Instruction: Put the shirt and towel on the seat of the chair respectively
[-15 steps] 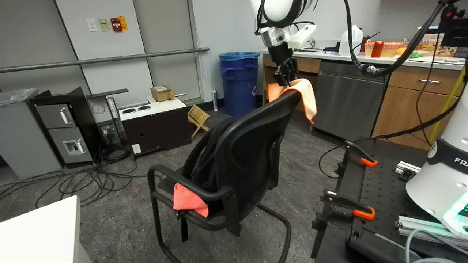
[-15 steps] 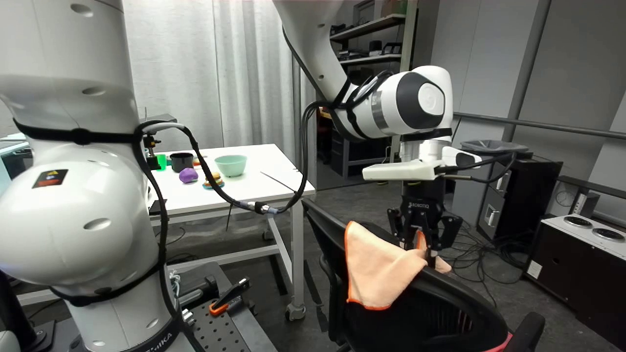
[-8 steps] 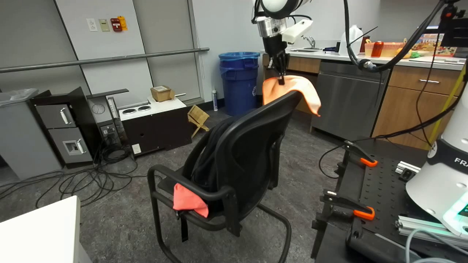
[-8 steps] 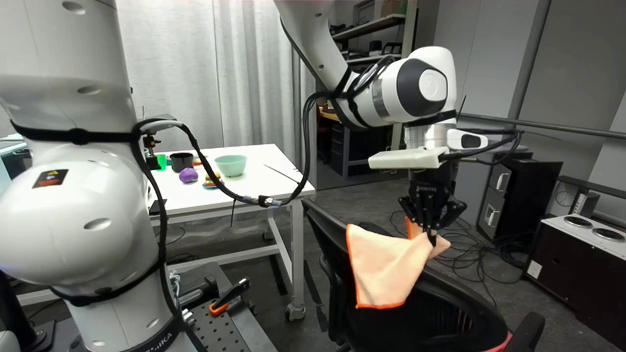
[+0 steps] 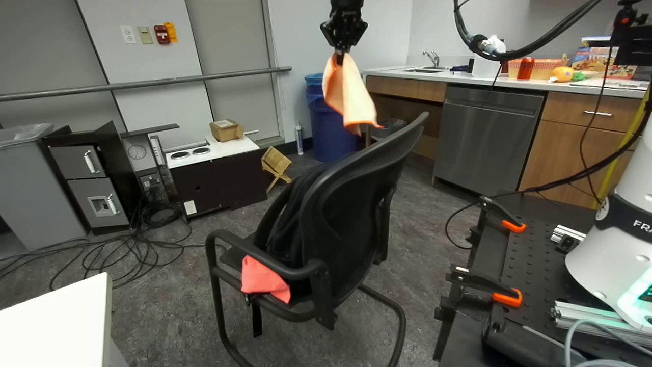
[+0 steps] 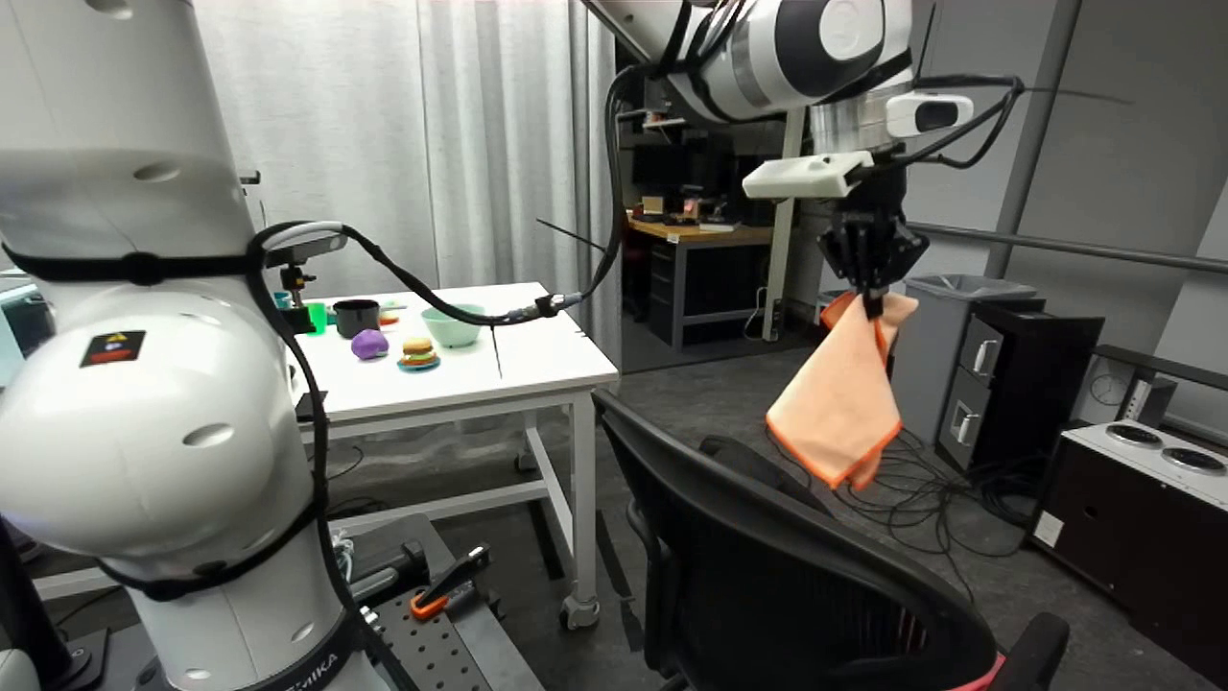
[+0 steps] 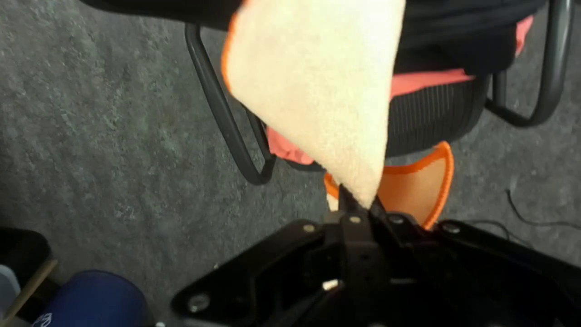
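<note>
My gripper [image 5: 340, 57] is shut on the pale peach towel [image 5: 351, 97] and holds it in the air above and beyond the chair's back. In an exterior view the gripper [image 6: 871, 305] pinches the towel [image 6: 837, 398] near its upper part, and the rest hangs down clear of the chair [image 6: 787, 595]. In the wrist view the towel [image 7: 313, 68] hides part of the chair. The coral shirt [image 5: 265, 279] lies on the seat of the chair [image 5: 351, 219], partly hidden; pieces of the shirt [image 7: 426, 82] also show in the wrist view. The seat [image 7: 429, 120] is partly visible there.
A black bag-like item [image 5: 290, 224] rests on the seat against the backrest. A blue bin [image 5: 331, 122] and a low stove-top cabinet [image 5: 219, 173] stand beyond the chair. Cables [image 5: 158, 244] lie on the floor. A white table [image 6: 537, 365] holds bowls and toys.
The gripper has closed on the towel, which was draped over the top of the chair's back, and lifted it up and away from the robot base. The chair and shirt have not moved.
</note>
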